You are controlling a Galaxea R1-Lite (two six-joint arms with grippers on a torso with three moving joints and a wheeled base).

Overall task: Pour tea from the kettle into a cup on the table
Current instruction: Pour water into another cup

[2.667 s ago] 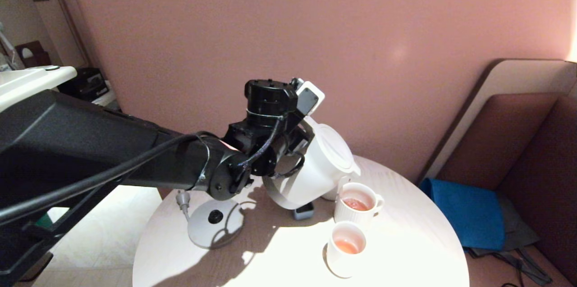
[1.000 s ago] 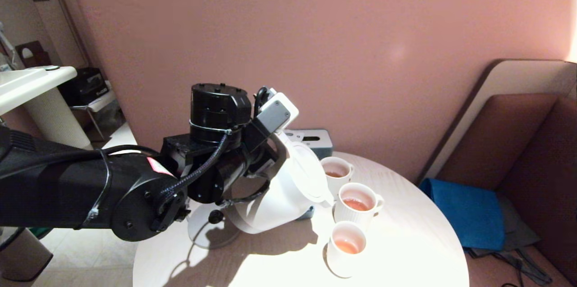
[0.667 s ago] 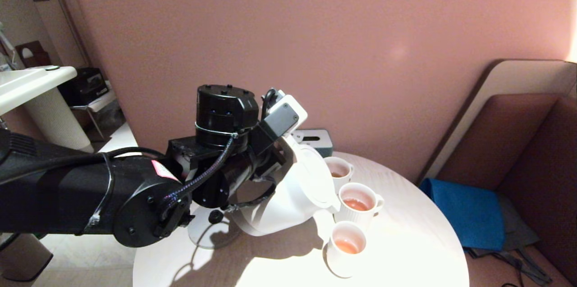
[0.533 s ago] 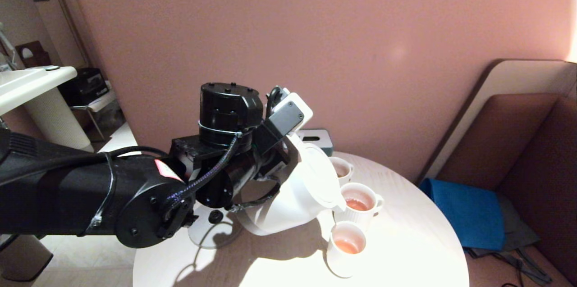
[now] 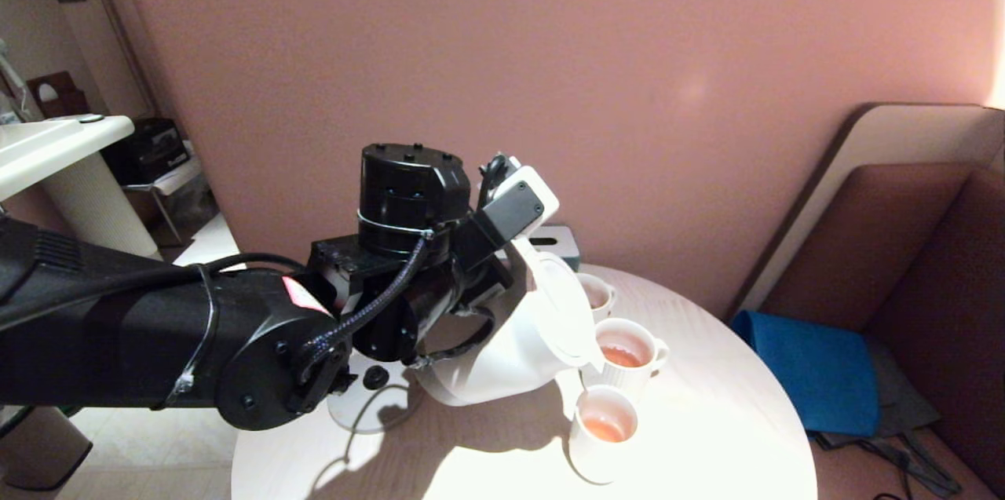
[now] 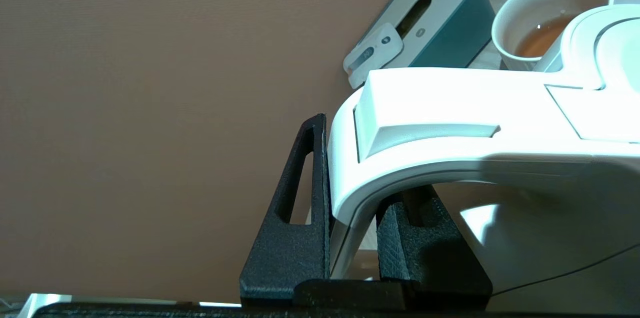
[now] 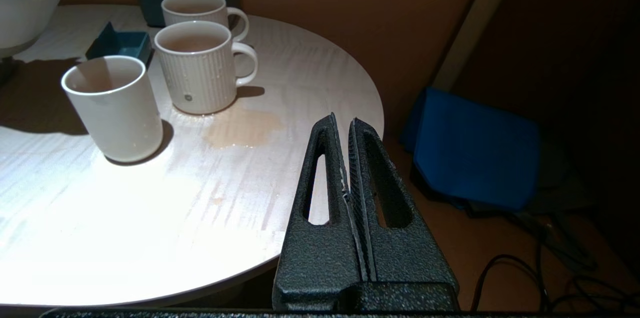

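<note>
L gripper [image 6: 352, 238] grips the white kettle [image 5: 510, 343] by its loop handle (fingers clamped either side), held tilted above the round table [image 5: 707, 437], spout short of the near plain cup [image 5: 601, 433]. Ribbed mug [image 5: 624, 359] w/ orange-red tea [image 5: 620, 356] sits just beyond. R gripper [image 7: 347, 158], fingers pressed together, idles off the table's right edge.
</note>
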